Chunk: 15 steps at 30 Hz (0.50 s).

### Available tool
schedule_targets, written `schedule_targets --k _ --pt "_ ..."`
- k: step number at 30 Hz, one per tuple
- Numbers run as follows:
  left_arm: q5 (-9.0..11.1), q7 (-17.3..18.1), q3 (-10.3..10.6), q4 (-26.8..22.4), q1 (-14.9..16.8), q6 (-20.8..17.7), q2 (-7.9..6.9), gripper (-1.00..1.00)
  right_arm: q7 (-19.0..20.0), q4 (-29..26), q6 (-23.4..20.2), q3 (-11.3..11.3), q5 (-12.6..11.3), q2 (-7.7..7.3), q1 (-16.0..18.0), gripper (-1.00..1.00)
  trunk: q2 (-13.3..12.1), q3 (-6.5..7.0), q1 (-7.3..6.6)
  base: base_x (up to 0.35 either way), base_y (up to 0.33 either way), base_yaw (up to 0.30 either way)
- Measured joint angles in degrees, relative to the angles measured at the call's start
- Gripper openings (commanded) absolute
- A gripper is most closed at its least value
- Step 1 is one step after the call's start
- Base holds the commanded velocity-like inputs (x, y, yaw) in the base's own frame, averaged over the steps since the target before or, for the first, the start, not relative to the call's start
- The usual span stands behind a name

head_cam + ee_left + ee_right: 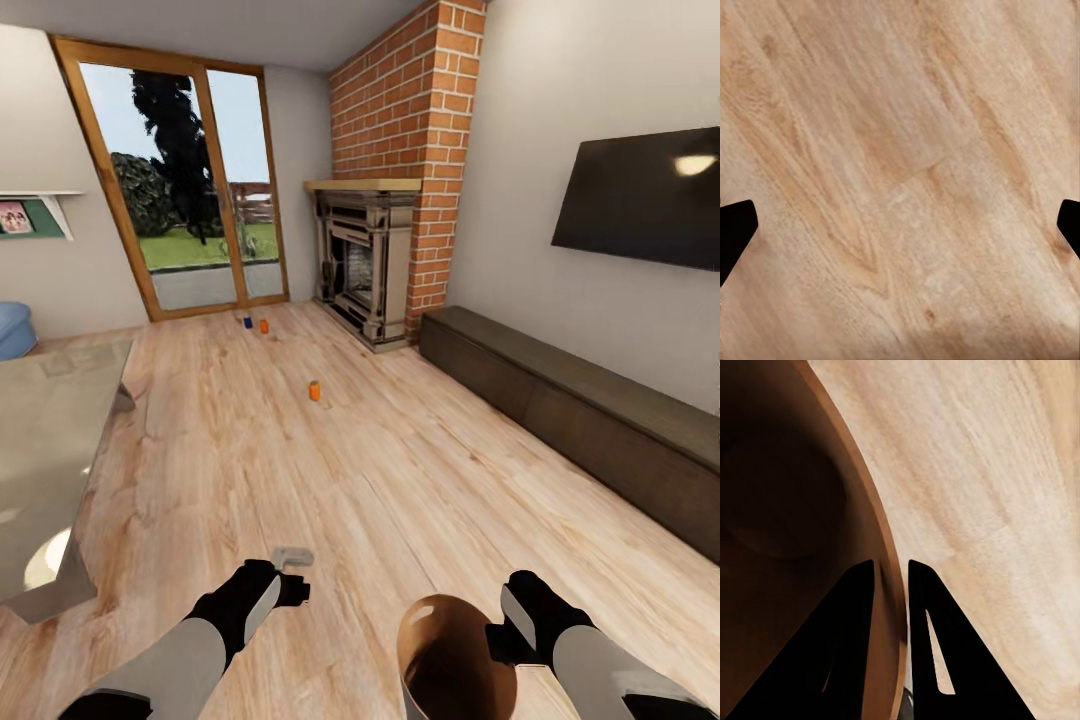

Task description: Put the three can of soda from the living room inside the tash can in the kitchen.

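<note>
the right gripper (891, 585) pinches the bin (450, 650) by its rim alone, so a jolt could tip it loose, while the left gripper (900, 225), jaws wide, is empty and two cans (314, 391) stand far ahead near the doors (180, 180), the third nearer on the open floor.

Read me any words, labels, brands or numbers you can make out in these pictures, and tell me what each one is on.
No text can be read.
Two bright orange soda cans and the dark blue soda can: too small to read.
Small framed wall picture: blurred.
Black wall-mounted television: blank.
</note>
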State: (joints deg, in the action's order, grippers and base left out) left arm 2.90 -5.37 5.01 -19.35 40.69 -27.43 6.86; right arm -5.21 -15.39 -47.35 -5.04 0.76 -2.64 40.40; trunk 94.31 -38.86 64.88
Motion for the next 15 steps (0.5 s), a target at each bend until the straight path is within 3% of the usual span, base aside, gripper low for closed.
schedule_targets --k 7,15 --pt "0.0 0.0 0.0 0.0 0.0 1.4 0.0 1.0 0.0 0.0 0.1 -0.1 -0.1 -0.02 -0.1 -1.0 0.0 0.0 0.0 0.344 0.135 -0.116" --pt "0.0 0.0 0.0 0.0 0.0 1.8 0.0 1.0 0.0 0.0 0.1 0.0 -0.1 0.06 -0.4 -1.0 0.0 0.0 0.0 0.344 0.138 -0.029"
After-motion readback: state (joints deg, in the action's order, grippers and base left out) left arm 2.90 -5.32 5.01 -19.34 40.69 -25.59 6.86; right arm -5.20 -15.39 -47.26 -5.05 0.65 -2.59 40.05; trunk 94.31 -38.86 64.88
